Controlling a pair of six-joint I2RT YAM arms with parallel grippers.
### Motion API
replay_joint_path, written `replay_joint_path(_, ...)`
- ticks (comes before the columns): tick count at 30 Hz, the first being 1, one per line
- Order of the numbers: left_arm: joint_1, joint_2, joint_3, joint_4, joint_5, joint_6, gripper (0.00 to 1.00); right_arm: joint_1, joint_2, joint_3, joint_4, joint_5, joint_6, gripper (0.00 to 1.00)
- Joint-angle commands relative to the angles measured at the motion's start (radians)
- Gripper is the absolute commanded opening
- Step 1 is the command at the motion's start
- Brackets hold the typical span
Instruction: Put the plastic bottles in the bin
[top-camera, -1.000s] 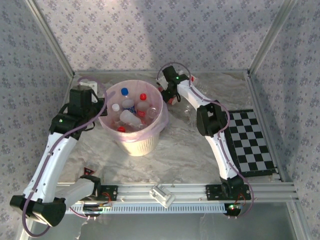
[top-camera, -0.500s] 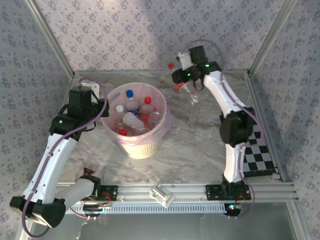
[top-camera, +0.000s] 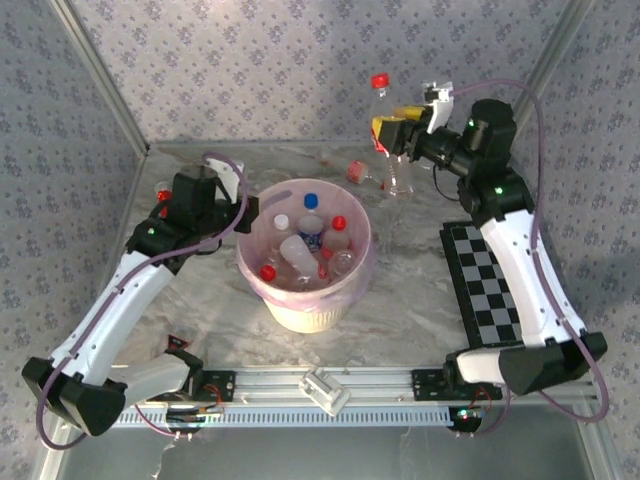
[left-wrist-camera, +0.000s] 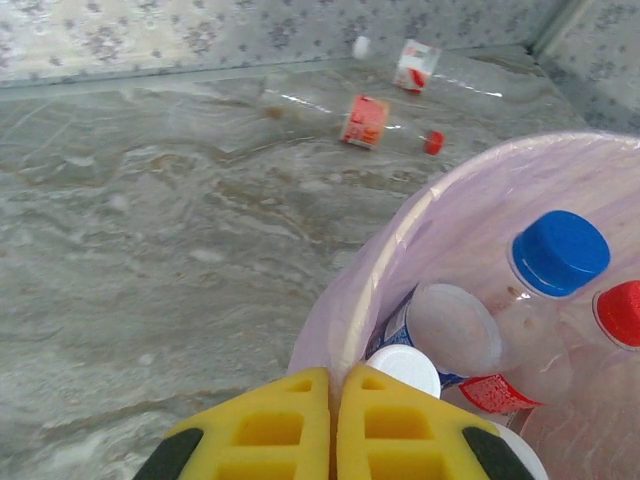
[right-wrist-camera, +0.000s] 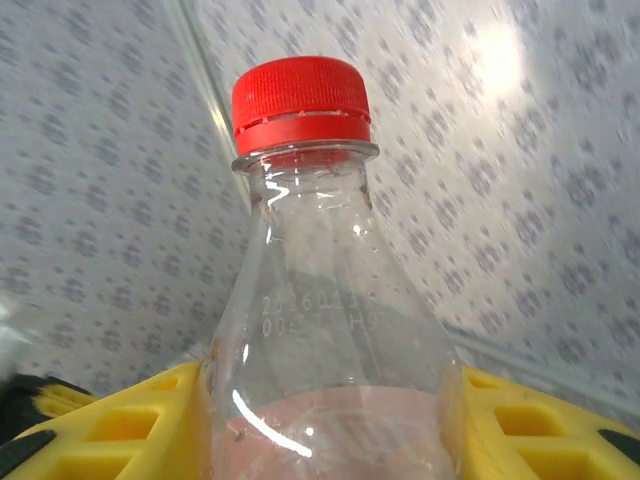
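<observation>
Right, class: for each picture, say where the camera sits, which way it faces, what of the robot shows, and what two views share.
Top external: above and behind, looking down on the table, the bin, the left arm and right arm.
Left wrist: on the left arm, facing down over the bin rim; shut left gripper at the bottom.
Right wrist: on the right arm, facing the wall; the right gripper clamps the held bottle.
Shared: top and left wrist both show the bin.

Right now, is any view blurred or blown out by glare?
Right wrist: bottle sharp, wallpaper behind motion-smeared, bright hotspot top right. Left wrist: crisp, mild sheen on table. Top external: evenly lit, slightly soft.
</observation>
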Motion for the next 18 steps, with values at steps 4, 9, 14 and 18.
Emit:
replay_joint_path(4,-0.037,0.037,-0.003,-0.022,0.044,-0.060,0.00,0.142,-0.037,-0.020,0.220,-0.119,0.062,0.08)
replay_joint_path(9,-0.057,0.045,-0.013,0.019,0.042,-0.089,0.00,0.315,0.004,-0.088,0.361,-0.174,-0.009,0.08)
replay_joint_path(14,-0.068,0.024,-0.033,0.050,0.045,-0.109,0.00,0.389,0.052,-0.190,0.522,-0.188,-0.069,0.06)
replay_joint_path(18,-0.068,-0.007,-0.055,0.080,0.060,-0.124,0.00,0.415,0.098,-0.260,0.684,-0.201,-0.082,0.06)
